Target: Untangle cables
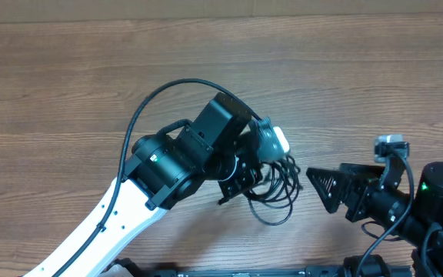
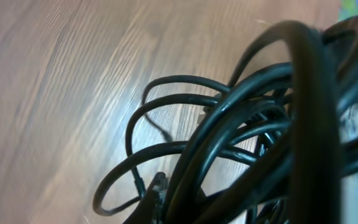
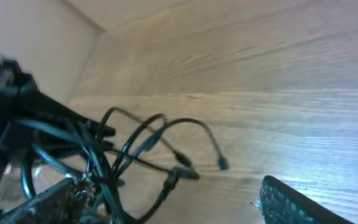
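Plenty of bare surface up top and far left; down here the cables clog the narrow gap between left hand and right hand.

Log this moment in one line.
left gripper: jaws shut on cable bundle | right gripper: jaws open, beside bundle

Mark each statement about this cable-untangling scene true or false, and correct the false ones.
1. The left gripper is shut on the cables. True.
2. The right gripper grips them too. False: it is open beside the bundle, holding nothing.
3. The cables lie in separate tidy coils. False: they form one tangled bundle.
4. The table has a wood-grain surface. True.
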